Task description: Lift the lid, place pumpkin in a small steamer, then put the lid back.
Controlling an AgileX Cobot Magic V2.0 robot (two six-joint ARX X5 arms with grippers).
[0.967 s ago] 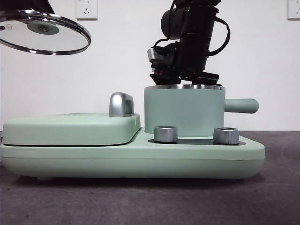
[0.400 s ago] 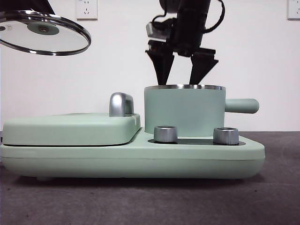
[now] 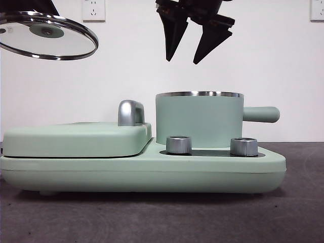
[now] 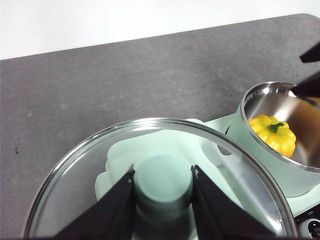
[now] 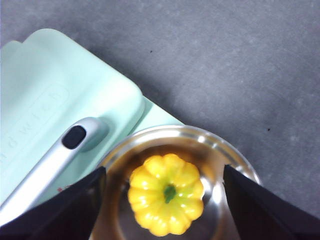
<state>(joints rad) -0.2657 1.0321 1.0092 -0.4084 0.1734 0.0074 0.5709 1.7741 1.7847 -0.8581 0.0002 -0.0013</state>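
Note:
The yellow pumpkin (image 5: pixel 166 194) with its green stem lies inside the small steamer (image 3: pixel 198 119), a mint-green pot with a steel rim; the left wrist view also catches the pumpkin (image 4: pixel 273 134) in the pot. My right gripper (image 3: pixel 185 59) hangs open above the pot's rim, holding nothing. High at the far left of the front view the glass lid (image 3: pixel 46 35) is held in the air, tilted. My left gripper (image 4: pixel 163 176) is shut on the lid's mint-green knob (image 4: pixel 163 184).
The pot stands on a mint-green appliance base (image 3: pixel 142 172) with two steel dials (image 3: pixel 178 144). To its left lies the flat hinged cover (image 3: pixel 76 137) with a chrome handle (image 3: pixel 130 112). The pot's side handle (image 3: pixel 260 114) sticks out to the right.
My right gripper has risen from the pot's mouth to well above the rim, jaws open. The lid and left gripper have stayed in place.

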